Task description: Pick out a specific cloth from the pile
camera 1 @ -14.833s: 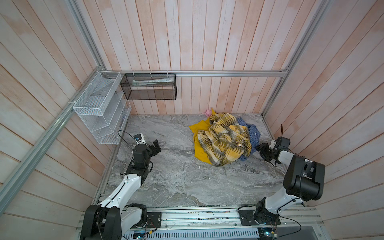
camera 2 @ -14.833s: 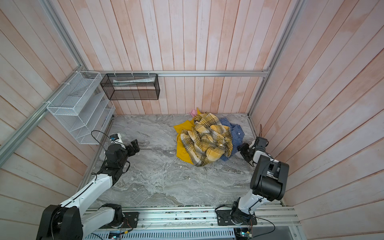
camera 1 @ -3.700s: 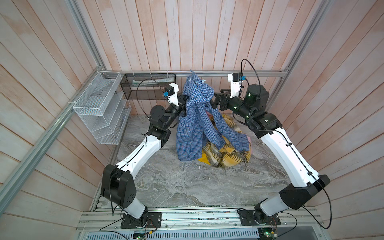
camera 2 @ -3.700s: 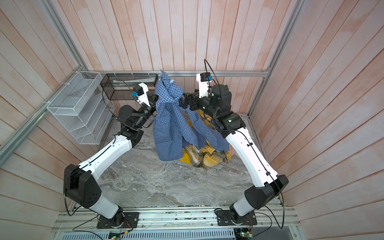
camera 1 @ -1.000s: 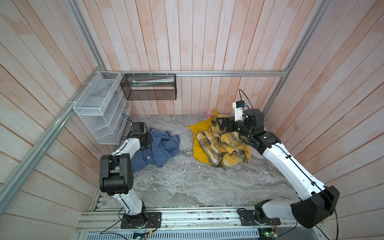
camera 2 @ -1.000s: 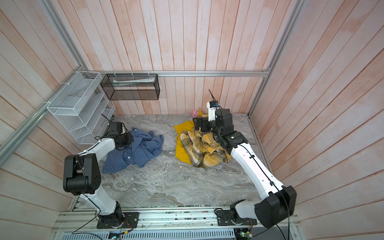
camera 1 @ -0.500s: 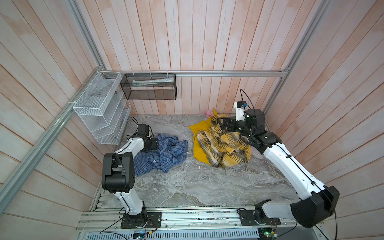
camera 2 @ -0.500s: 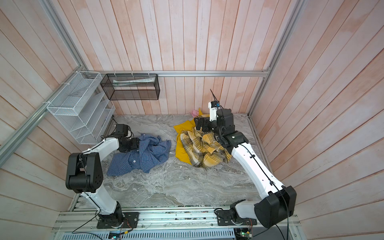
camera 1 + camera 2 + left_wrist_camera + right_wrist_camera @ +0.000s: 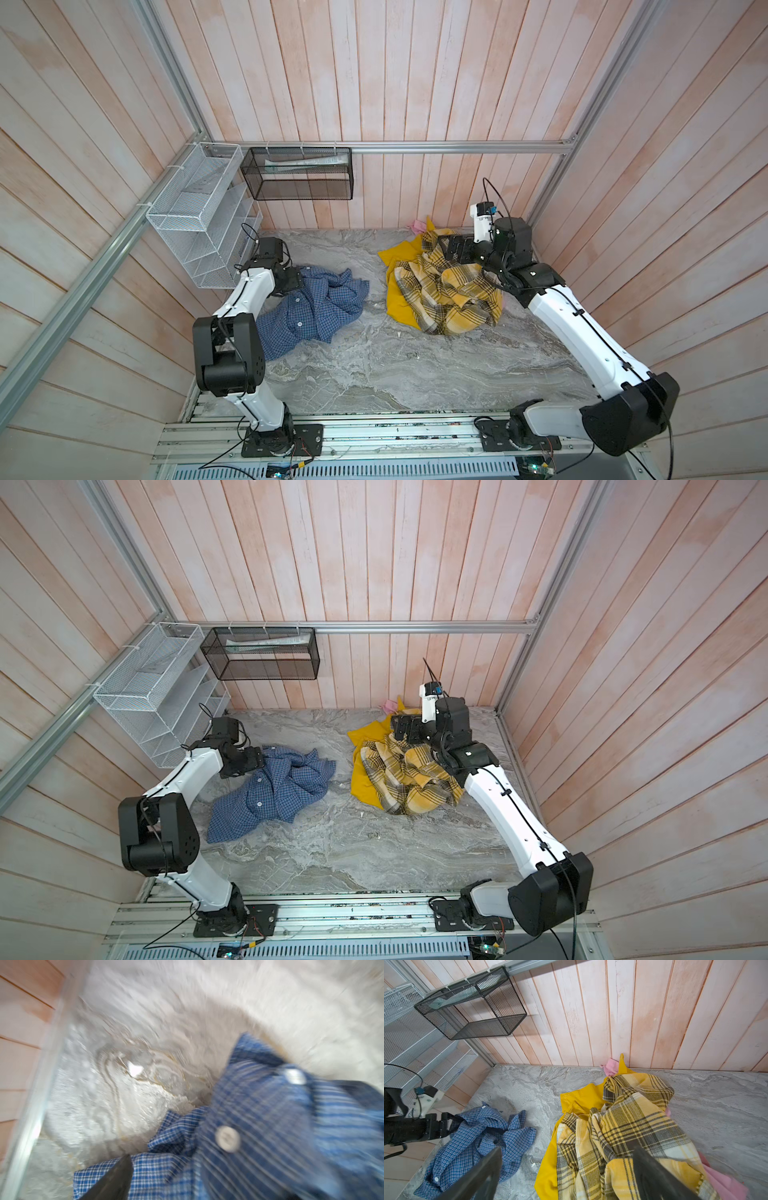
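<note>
Top views: the cloth [image 9: 316, 307], a fine blue-and-white check with white buttons, lies crumpled on the grey marble bench [image 9: 374, 365]. It is on my left side, well apart from the pile [image 9: 444, 291].
Pile: yellow-black plaid [image 9: 453, 303] lies on top of a plain yellow cloth [image 9: 397, 295], with a small pink piece [image 9: 417, 224] against the back wall. It sits on the right half of the bench.
Left gripper: my left gripper [image 9: 255, 760] is low at the back-left edge of the cloth. From above I cannot tell whether it touches the cloth or is just beside it.
Left wrist view: the picture is blurred. Only one dark finger [image 9: 112, 1180] shows, over the checked fabric, with a white button [image 9: 227, 1138] close ahead. Part of the cloth is raised close under the camera; the rest lies on the bench.
Right gripper: my right gripper [image 9: 444, 249] hovers over the back of the pile, jaws spread wide, with nothing between them.
Right wrist view: both my fingers [image 9: 483, 1169] frame the plaid. Past them the cloth shows beside my left gripper, whose jaws are parted at the cloth's edge.
Walls: a black mesh basket [image 9: 297, 174] and a white wire rack [image 9: 199, 224] hang near the back-left corner.
</note>
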Controlling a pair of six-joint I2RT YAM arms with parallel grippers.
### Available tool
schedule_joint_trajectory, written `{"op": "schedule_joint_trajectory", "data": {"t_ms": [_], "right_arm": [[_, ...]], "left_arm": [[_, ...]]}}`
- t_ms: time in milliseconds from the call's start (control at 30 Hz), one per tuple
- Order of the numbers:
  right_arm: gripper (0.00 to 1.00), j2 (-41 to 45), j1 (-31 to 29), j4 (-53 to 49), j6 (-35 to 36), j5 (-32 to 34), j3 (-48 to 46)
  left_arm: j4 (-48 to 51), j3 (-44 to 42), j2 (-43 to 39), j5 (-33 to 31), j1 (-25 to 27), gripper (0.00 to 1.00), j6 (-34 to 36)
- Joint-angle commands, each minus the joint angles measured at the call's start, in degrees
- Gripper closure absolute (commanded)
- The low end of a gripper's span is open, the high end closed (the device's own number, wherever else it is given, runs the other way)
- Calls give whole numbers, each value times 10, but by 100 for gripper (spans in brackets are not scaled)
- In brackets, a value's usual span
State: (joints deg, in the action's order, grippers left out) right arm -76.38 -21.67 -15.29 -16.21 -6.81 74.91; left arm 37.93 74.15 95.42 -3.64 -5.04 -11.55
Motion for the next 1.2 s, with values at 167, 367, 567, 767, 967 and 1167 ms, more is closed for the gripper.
{"op": "schedule_joint_trajectory", "data": {"t_ms": [167,367,567,767,967,1167], "right_arm": [[2,21,8,-15,13,-8,-7],[2,28,14,-19,13,-8,-16],[2,19,15,-22,10,-21,-13],[2,20,16,-43,26,7,-15],[2,32,27,-47,28,12,-34],[2,45,44,-52,31,11,-39]], "left_arm": [[-9,-13,-109,51,20,14,0],[-6,-72,-155,62,75,9,7],[-9,-135,-105,26,138,6,-19],[-26,-155,-26,-38,167,3,-23],[-34,-129,83,-84,201,1,-26],[-52,-121,143,-45,202,36,-41]]}}
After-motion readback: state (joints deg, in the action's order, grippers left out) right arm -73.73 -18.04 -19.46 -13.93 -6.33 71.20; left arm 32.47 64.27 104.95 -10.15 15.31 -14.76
